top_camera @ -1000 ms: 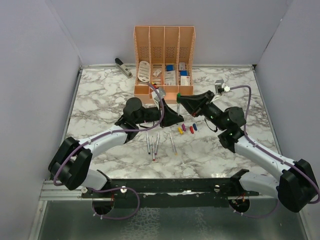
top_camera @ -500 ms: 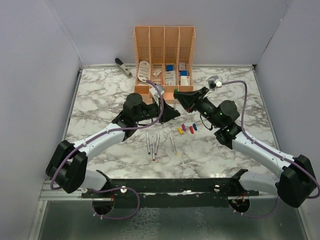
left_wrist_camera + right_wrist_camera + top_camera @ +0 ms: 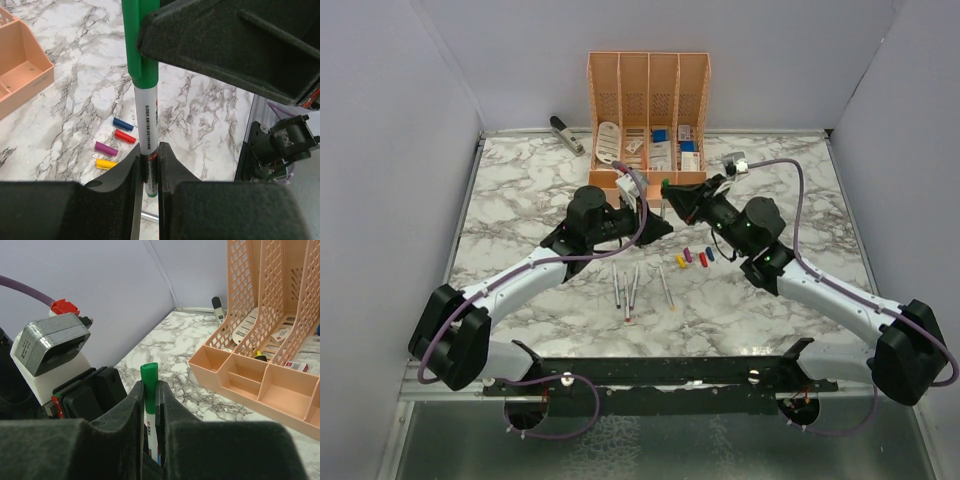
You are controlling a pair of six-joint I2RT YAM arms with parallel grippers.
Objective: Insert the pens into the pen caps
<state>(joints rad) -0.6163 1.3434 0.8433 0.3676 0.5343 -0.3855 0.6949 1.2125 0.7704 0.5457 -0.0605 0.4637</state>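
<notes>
- The pen (image 3: 148, 120) is held in the air between the two grippers, with the green cap (image 3: 139, 45) already over its upper end. I cannot tell whether the cap is pushed fully home.
- The left gripper (image 3: 149, 150) is closed tightly on the lower part of the pen's white barrel. The pen stands upright across its fingers, with the capped end pointing up.
- The right gripper (image 3: 149, 386) is clamped on the green cap itself, with the cap's top just proud of its fingers and the barrel running down between them.
- What matters for the next move is that cap and barrel share one long axis, running from one gripper straight to the other. Any final push should go along that line, with each gripper pressing toward the other. A sideways shove could bend or cock the pen.
- Both arms are equally close, since each already holds one end.
- Below the grippers and back toward the arm bases, the loose caps (image 3: 106, 148) lie in a short row on the tabletop (image 3: 520, 200): yellow, purple, red and blue. They are closer to the right arm.
- The loose pens (image 3: 634, 285) lie roughly parallel just beside that row, nearer the left arm.
- Beyond both grippers stands the peach organizer (image 3: 648, 100), close to the held pen but apart from it.
</notes>
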